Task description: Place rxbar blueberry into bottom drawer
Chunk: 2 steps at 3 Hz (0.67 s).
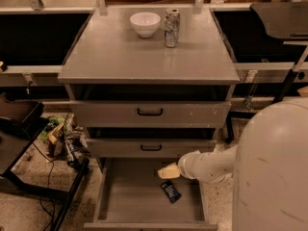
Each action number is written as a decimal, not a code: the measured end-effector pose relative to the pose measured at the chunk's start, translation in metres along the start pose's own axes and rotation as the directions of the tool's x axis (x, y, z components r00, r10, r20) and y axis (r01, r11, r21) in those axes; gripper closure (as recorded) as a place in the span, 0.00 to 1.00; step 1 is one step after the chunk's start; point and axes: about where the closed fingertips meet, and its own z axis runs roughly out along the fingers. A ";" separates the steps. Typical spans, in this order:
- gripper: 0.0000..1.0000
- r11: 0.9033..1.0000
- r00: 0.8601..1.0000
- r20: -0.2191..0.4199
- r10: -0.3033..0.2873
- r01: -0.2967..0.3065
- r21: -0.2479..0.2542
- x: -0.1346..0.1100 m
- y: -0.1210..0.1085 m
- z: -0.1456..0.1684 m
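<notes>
The rxbar blueberry (170, 191), a small dark wrapped bar, lies flat on the floor of the bottom drawer (127, 198), right of its middle. The drawer is pulled out and holds nothing else that I can see. My gripper (168, 171) hangs over the drawer's back right part, just above and slightly left of the bar, apart from it. It is open and holds nothing. My white arm (211, 163) reaches in from the right.
The two upper drawers (150, 112) with black handles are partly pulled out. A white bowl (145, 23) and a silver can (172, 28) stand on the cabinet top (144, 61). Cluttered items (65, 138) and a black stand (19, 124) sit left of the cabinet.
</notes>
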 end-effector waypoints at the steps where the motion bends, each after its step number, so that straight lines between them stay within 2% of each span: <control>1: 0.00 0.999 0.998 0.050 0.027 -0.029 0.037 -0.013 0.003 -0.024; 2: 0.00 0.999 0.998 0.050 0.028 -0.029 0.037 -0.013 0.003 -0.024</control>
